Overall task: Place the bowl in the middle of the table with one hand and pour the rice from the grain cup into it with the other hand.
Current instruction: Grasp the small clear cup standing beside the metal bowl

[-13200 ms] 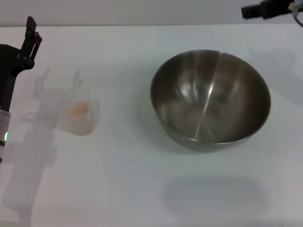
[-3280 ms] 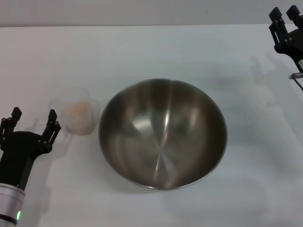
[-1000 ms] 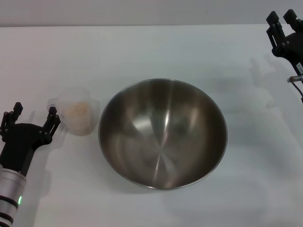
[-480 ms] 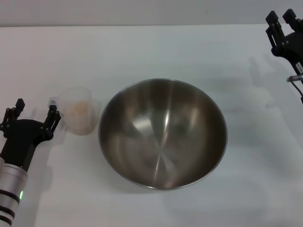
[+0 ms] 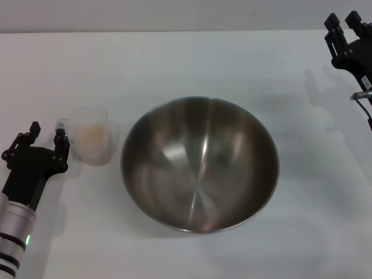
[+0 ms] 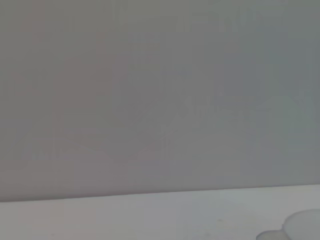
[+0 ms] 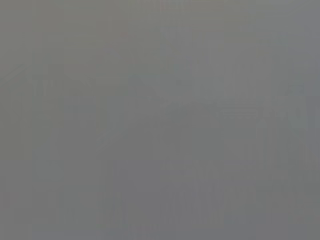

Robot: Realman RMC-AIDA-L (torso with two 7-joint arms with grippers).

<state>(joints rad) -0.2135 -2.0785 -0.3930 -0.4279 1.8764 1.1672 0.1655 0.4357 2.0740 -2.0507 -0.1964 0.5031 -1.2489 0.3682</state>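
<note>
The steel bowl (image 5: 199, 163) stands upright in the middle of the white table (image 5: 192, 64), with nothing in it. Just left of it sits the clear grain cup (image 5: 93, 141), holding pale rice (image 5: 95, 135). The cup's handle (image 5: 61, 124) points left. My left gripper (image 5: 47, 135) is open at the near left, its right finger close beside that handle and not gripping it. A bit of the cup (image 6: 300, 227) shows at the edge of the left wrist view. My right gripper (image 5: 343, 20) hangs open over the far right corner, holding nothing.
White tabletop stretches behind and in front of the bowl. The table's far edge (image 5: 174, 31) runs along the top of the head view. The right wrist view shows only plain grey.
My left gripper has crept forward toward the cup's handle over the last second, its fingers now level with the cup. The right gripper has barely shifted. The bowl now sits further left and nearer than earlier; the cup has stayed put.
</note>
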